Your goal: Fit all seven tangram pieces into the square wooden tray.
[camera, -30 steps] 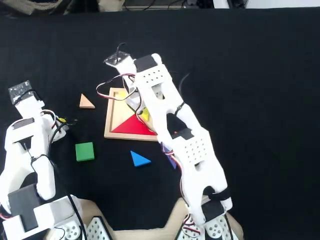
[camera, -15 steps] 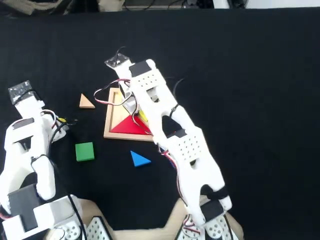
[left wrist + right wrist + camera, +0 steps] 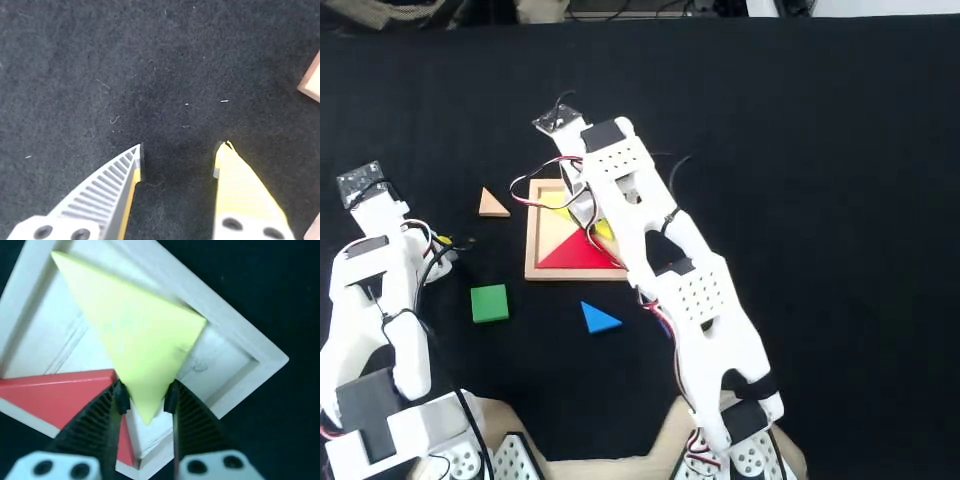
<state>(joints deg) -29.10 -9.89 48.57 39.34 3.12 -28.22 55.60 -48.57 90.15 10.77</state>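
Observation:
The square wooden tray [image 3: 534,262] lies left of the table's middle, with a red triangle [image 3: 570,254] flat in its near part. My right gripper [image 3: 145,396] is shut on a yellow triangle [image 3: 132,342] held over the tray [image 3: 250,370], beside the red triangle [image 3: 60,392]. In the high view the right arm's head [image 3: 585,205] covers most of the yellow piece [image 3: 607,231]. My left gripper [image 3: 177,150] stands open over bare black cloth at the left. Loose on the cloth lie a tan triangle [image 3: 492,203], a green square [image 3: 489,303] and a blue triangle [image 3: 599,318].
A dark blue piece [image 3: 661,318] shows under the right arm's forearm. A pale tan corner [image 3: 311,80] shows at the left wrist view's edge. Black cloth covers the whole table, with open room right of the right arm and at the back.
The right gripper moved a little left and down over the tray and shut on the yellow triangle. The tray has shifted slightly left and turned. The left arm stayed still.

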